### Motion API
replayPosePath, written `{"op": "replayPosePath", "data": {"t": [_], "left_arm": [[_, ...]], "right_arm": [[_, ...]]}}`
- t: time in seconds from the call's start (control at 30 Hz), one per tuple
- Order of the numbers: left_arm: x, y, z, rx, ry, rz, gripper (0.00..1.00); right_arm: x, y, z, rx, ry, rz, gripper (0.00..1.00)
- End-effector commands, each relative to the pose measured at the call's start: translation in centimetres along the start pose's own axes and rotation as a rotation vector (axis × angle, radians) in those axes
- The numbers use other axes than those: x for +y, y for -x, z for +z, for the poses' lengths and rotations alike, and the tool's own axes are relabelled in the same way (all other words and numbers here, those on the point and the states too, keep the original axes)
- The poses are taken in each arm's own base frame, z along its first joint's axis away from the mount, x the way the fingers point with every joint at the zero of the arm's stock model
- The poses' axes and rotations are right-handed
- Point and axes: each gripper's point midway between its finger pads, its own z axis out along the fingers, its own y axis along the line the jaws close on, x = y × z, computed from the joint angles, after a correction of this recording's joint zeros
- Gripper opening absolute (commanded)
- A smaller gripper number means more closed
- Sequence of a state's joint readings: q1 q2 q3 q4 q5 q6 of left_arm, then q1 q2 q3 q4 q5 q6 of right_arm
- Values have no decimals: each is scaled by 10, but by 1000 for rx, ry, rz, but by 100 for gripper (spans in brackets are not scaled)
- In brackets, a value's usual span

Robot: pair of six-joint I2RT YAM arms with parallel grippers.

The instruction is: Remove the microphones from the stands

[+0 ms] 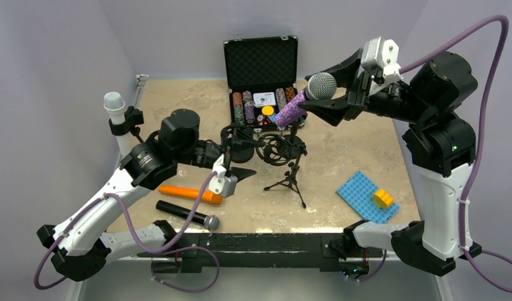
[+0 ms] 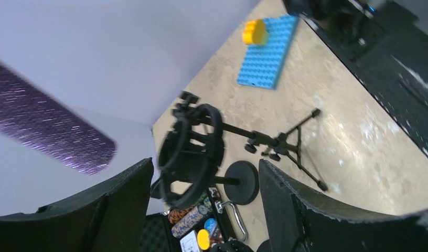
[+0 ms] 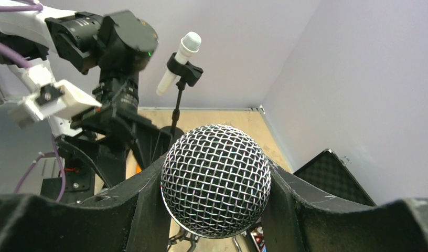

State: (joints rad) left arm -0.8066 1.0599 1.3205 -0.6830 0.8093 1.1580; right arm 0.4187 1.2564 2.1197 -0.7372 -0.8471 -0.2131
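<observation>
The microphone [image 1: 291,108], with a purple glitter body and a silver mesh head [image 3: 216,181], is held up in the air, tilted, above and apart from the stand. My right gripper [image 1: 317,95] is shut on its head, one finger on each side [image 3: 216,170]. The stand [image 1: 288,168] is a small black tripod with an empty round shock-mount ring [image 2: 193,152]. My left gripper [image 2: 206,168] is open just left of that ring [image 1: 241,160], with nothing held. The purple body [image 2: 49,131] shows at the upper left of the left wrist view.
An open poker-chip case [image 1: 261,66] stands at the back. A white microphone [image 1: 113,102] sits in a second stand at far left. An orange stick [image 1: 191,193] and a black microphone [image 1: 187,214] lie near the front. A blue baseplate [image 1: 360,191] carries a yellow brick [image 1: 383,198].
</observation>
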Motion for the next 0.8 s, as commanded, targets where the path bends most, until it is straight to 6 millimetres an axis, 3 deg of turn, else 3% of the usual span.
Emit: {"op": "replayPosePath", "data": {"t": [0.0, 0.07, 0.17, 0.33, 0.53, 0.63, 0.77], "left_arm": [[80, 59, -34, -114, 337, -212, 80], [108, 65, -45, -128, 445, -357, 82], [135, 70, -45, -172, 516, -523, 83], [155, 68, -33, -221, 530, -682, 84], [139, 85, -6, -323, 308, -781, 77], [127, 87, 3, -321, 204, -807, 65], [120, 92, 5, -321, 131, -804, 37]], "right_arm": [[-1, 24, 0, -81, 3, -41, 0], [5, 26, 3, -97, 52, -23, 0], [23, 33, 10, -144, 195, 52, 0], [31, 35, 13, -151, 275, 104, 0], [29, 35, 17, -159, 283, 102, 0], [29, 32, 19, -158, 293, 104, 0], [27, 21, 22, -140, 278, 122, 0]]}}
